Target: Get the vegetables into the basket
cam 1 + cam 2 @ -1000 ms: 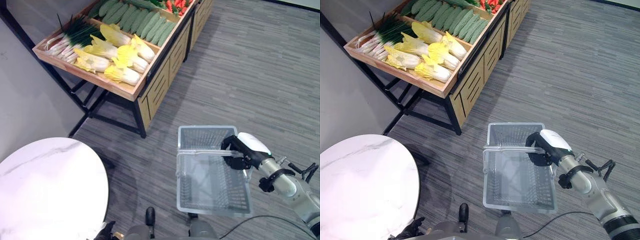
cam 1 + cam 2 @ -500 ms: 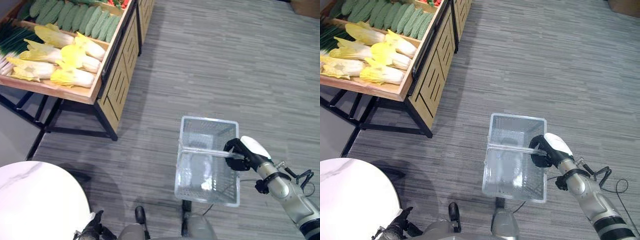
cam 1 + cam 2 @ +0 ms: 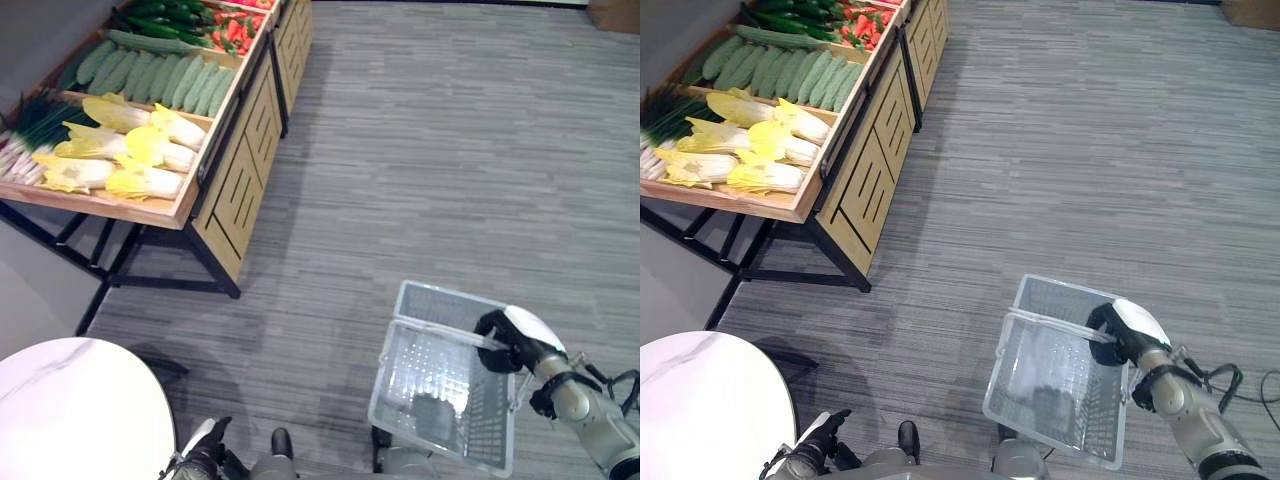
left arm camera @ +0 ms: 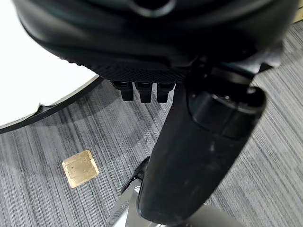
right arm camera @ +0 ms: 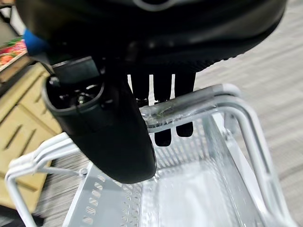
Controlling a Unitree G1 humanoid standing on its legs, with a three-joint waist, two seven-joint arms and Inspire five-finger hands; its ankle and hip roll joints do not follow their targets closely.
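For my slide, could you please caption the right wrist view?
Right robot hand curled round the empty plastic basket's handle.

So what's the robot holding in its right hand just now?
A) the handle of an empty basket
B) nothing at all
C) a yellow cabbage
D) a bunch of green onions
A: the right hand has its fingers curled round the handle of the basket, which hangs above the floor with no vegetables in it.
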